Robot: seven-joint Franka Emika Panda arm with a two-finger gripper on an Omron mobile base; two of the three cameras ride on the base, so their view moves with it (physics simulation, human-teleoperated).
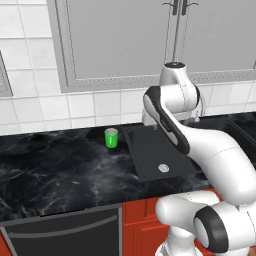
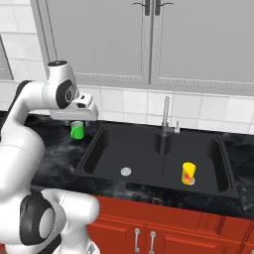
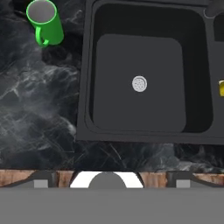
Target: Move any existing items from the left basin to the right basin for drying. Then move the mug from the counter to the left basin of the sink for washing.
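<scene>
You've got the mug [image 3: 43, 22] upright on the counter [image 3: 39, 105], just beside the left basin [image 3: 139, 52] on the side away from the right basin [image 2: 208, 158], where a yellow-and-red object [image 2: 188, 173] stands. Your gripper is high above the counter edge by the left basin; I can't tell whether it's released or clenched.

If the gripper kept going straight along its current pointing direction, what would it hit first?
Judging by the hand view, it points down near the left basin, so it would probably meet that bare black floor close to the drain disc, not the mug. Depth is uncertain.
</scene>
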